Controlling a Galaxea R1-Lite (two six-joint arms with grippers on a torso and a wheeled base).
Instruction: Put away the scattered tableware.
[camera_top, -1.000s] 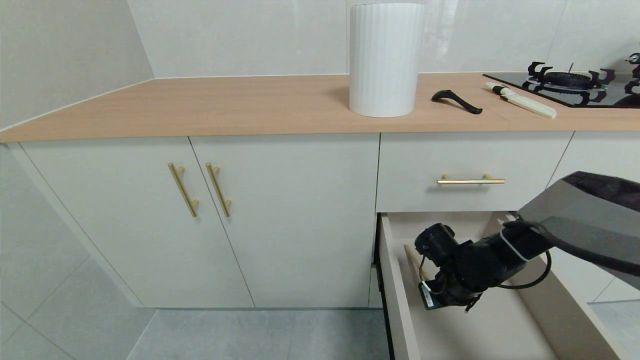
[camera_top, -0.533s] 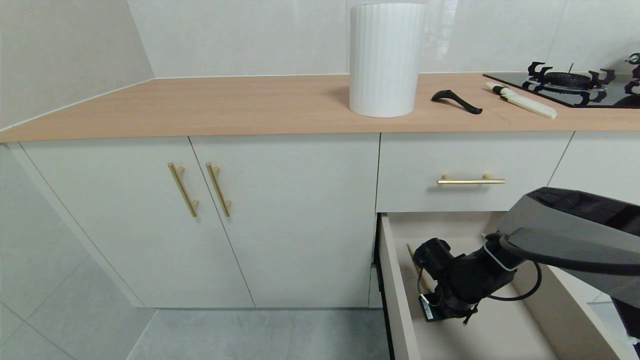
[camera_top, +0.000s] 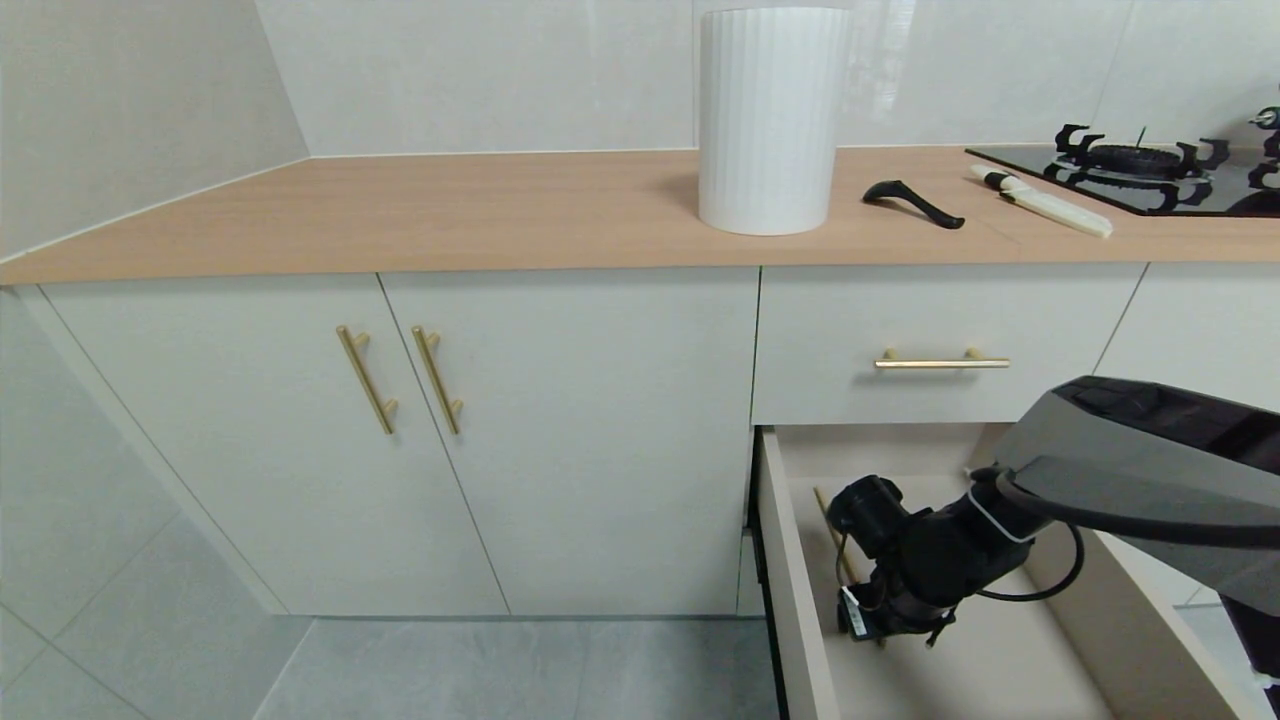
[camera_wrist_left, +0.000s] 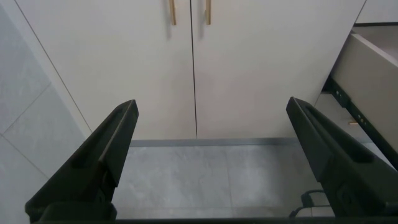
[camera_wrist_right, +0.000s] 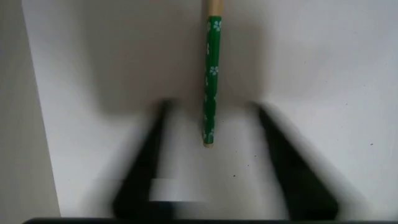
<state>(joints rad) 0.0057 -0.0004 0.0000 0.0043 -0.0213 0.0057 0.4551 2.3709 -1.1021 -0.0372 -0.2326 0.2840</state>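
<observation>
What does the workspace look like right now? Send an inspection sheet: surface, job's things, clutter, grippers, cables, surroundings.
Surface: wooden countertop, with an open lower drawer beneath it.
Job's things: a chopstick with a green patterned end lies on the drawer floor; a black utensil and a white knife lie on the countertop.
Clutter: a white ribbed container stands on the countertop.
Grippers: right gripper open, low in the drawer, fingers either side of the chopstick, not gripping it; left gripper open and empty, facing the cupboard doors.
Cables: a black cable loops beside the right wrist.
Surroundings: cupboard doors and upper drawer closed; hob at the countertop's right; tiled floor.
</observation>
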